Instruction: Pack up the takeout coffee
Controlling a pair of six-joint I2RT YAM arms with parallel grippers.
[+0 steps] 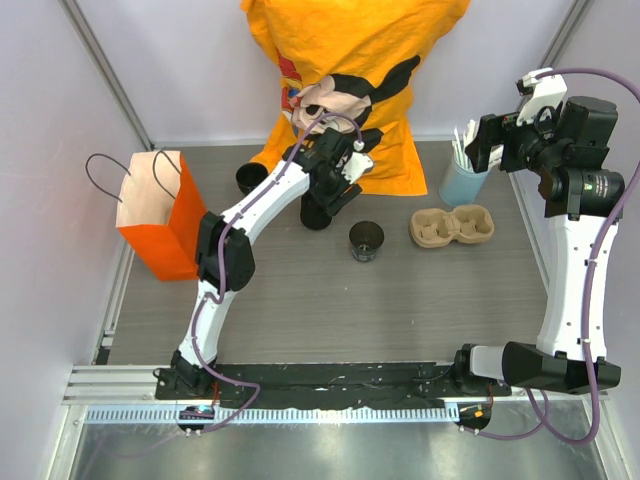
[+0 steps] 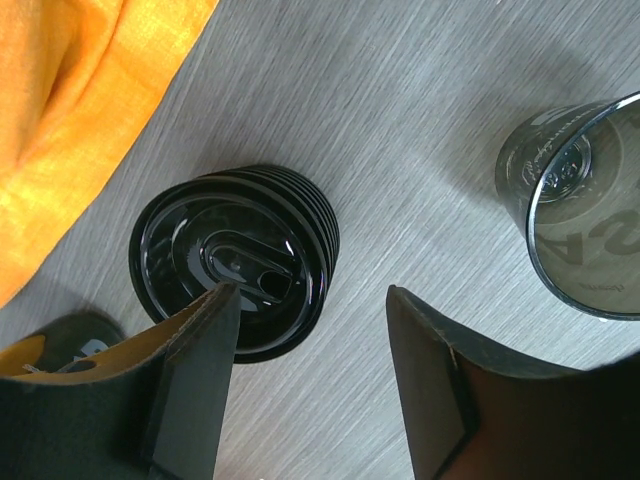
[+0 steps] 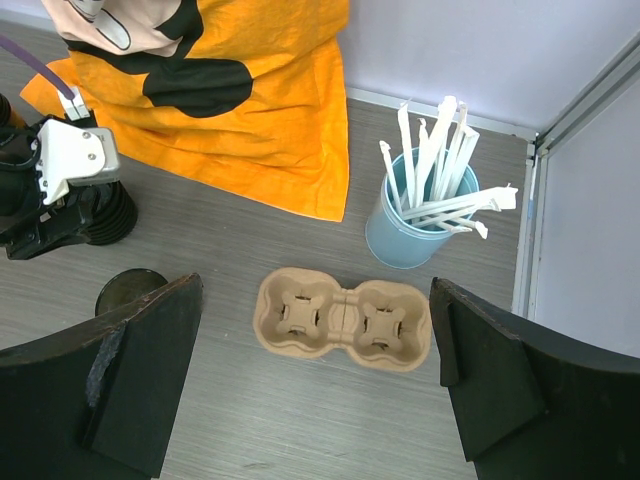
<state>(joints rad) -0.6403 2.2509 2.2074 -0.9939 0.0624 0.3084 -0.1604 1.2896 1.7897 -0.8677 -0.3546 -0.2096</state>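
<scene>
Around: lid stack (image 2: 232,262) centre-left, printed cup (image 2: 585,210) at right edge.
My left gripper (image 2: 310,295): half open, empty, by the stack.
My right gripper (image 3: 315,288): wide, empty.

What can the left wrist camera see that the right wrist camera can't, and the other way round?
Only the left wrist view: the sip hole on top of the ribbed stack of black plastic lids, and the white lettering on the open black cup. Only the right wrist view: the brown cardboard two-cup carrier and the light blue tin of white wrapped straws. Both: the stack, the cup, the orange cartoon cloth and the grey wood-grain table.
</scene>
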